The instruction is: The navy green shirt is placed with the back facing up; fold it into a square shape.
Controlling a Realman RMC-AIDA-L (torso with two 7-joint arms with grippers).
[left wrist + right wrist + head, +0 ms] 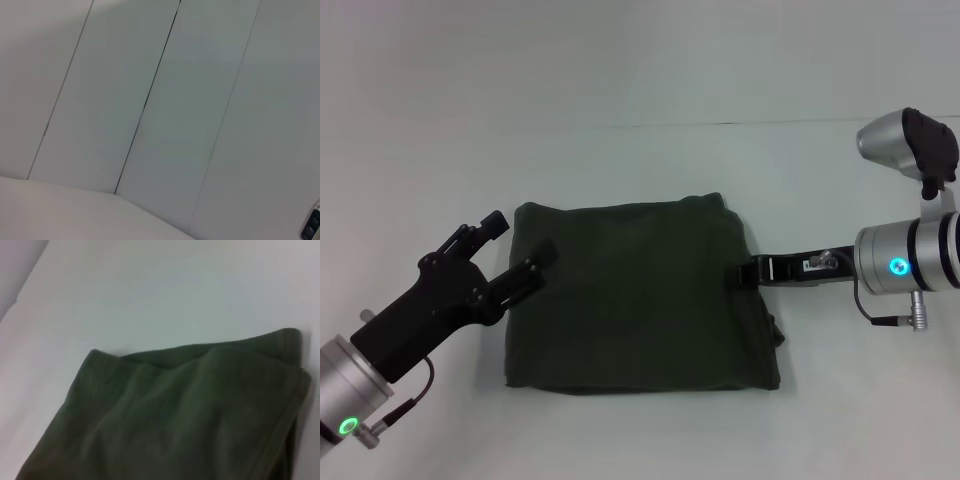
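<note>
- As it lay at inspection, the large dark olive-green soft cotton shirt (640, 295) was folded into a roughly square, layered block on the plain white table (620, 70), with only its plain side showing.
- The shirt's far edge ran nearly straight; its near edge showed stacked layers, and a small bulge of cloth protruded at the shirt's right edge toward the near corner.
- The black left gripper (515, 250) stood at the shirt's left edge toward the far corner, with its fingers spread: one finger (485, 228) was clear of the cloth just beyond that edge, and the other finger (533, 268) lay over the edge of the shirt. Whether it pressed on the fabric could not be told.
- The black right gripper (748, 271) was at the shirt's right edge, about midway along it, with its tip at the cloth. Whether its fingers were spread or pressed together could not be told.
- In the right wrist view, the shirt (185, 415) showed a folded corner with layered hems on the white surface.
- The left wrist view showed only pale wall panels (200, 110) with dark seams.
</note>
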